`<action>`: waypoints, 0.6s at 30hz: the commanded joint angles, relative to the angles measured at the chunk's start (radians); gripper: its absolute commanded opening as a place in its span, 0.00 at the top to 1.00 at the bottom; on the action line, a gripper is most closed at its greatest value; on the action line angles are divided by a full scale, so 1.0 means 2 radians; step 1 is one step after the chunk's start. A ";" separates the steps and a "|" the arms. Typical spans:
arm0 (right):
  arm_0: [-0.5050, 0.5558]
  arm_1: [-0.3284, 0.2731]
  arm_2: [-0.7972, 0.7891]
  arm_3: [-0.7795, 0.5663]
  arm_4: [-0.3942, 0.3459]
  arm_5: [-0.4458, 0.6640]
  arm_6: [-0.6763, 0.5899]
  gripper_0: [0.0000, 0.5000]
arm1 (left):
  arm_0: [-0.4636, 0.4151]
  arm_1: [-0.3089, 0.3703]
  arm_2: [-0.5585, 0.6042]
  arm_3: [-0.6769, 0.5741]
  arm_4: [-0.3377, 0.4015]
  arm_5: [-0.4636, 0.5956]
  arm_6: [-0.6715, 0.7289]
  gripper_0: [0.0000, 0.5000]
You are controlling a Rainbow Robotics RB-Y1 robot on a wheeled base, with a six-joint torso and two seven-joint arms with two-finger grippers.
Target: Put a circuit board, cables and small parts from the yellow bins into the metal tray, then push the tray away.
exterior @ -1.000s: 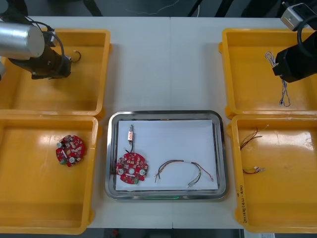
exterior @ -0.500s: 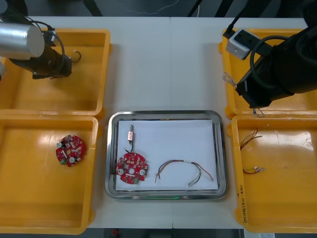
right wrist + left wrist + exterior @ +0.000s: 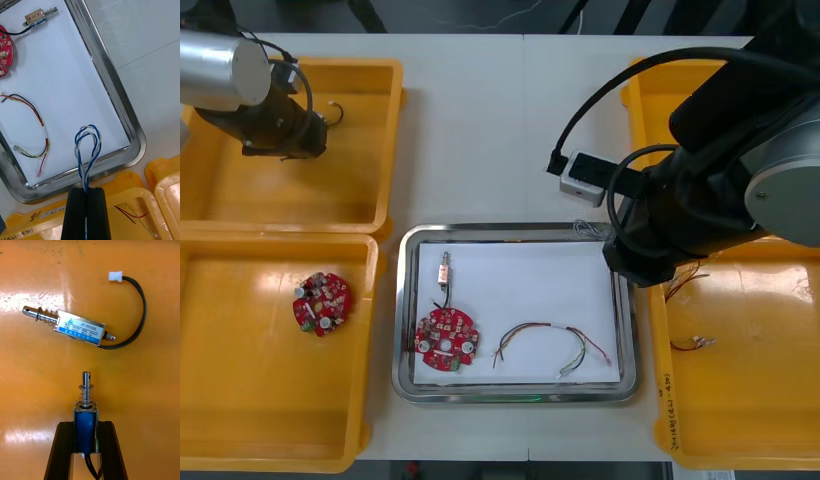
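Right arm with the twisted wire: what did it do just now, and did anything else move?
The right gripper swung from the far right bin to the tray's right edge, shut on the blue and white cable. The left gripper stayed over the far left bin, shut on a small metal part. The tray's contents did not move.

From above, the right arm [image 3: 710,190] covers the two o'clock corner of the metal tray [image 3: 515,232] and much of the yellow bins [image 3: 750,400] at three o'clock. The ends of the twisted blue and white cable [image 3: 87,150] vanish inside the right tool [image 3: 86,190]. A circuit board [image 3: 4,48] is cut by the frame edge. The black lead of the small metal part [image 3: 86,412] held in the left tool [image 3: 85,424] runs out of frame.
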 commanded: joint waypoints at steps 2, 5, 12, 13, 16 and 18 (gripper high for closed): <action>-0.036 0.027 0.055 -0.008 0.032 0.002 0.031 1.00 | 0.006 0.034 0.033 -0.041 0.004 0.042 -0.059 1.00; -0.040 0.034 0.069 0.005 0.038 0.002 0.040 1.00 | 0.006 0.040 0.045 -0.056 0.002 0.065 -0.058 1.00; -0.040 0.053 0.083 0.041 0.065 0.002 0.110 1.00 | 0.015 0.050 0.078 -0.100 -0.003 0.116 -0.053 1.00; -0.040 0.056 0.087 0.046 0.070 0.002 0.121 1.00 | 0.019 0.052 0.083 -0.112 -0.005 0.124 -0.052 1.00; -0.040 0.061 0.094 0.061 0.080 0.002 0.145 1.00 | 0.031 0.057 0.093 -0.146 -0.014 0.149 -0.048 1.00; -0.040 0.064 0.101 0.069 0.086 0.002 0.161 1.00 | 0.037 0.059 0.101 -0.163 -0.015 0.165 -0.046 1.00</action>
